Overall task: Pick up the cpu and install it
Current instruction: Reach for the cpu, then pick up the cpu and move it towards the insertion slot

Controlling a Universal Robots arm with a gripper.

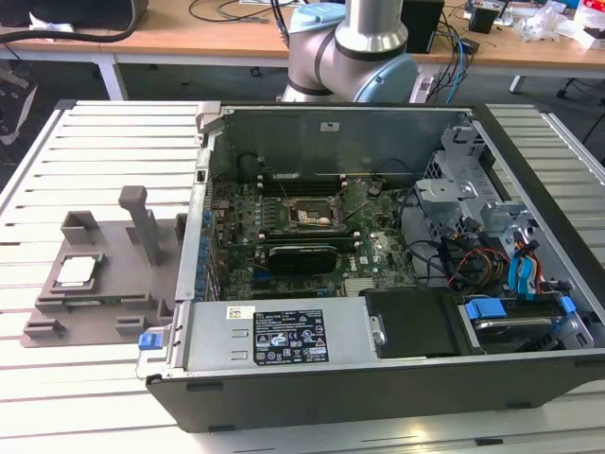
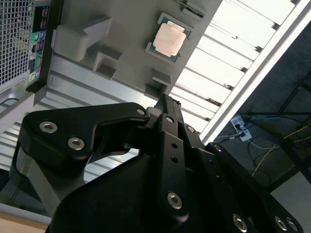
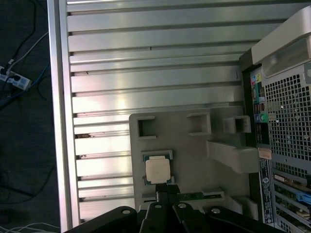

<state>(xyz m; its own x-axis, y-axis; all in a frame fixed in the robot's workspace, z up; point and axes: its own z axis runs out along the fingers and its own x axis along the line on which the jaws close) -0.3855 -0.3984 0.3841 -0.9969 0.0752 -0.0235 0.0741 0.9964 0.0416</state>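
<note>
Hanging over the slatted table [image 1: 104, 128], your gripper [image 3: 164, 186] had its jaws drawn together on nothing in both wrist views, with its tip well away from the cpu [image 3: 158, 170]. The cpu lay flat, silver face up, in its recess on the grey holder block [image 1: 118, 279], which sat just beside the open computer case [image 1: 378, 383] on the exterior view's left. The motherboard socket [image 1: 310, 219] inside that case was well apart from the chip.
</note>
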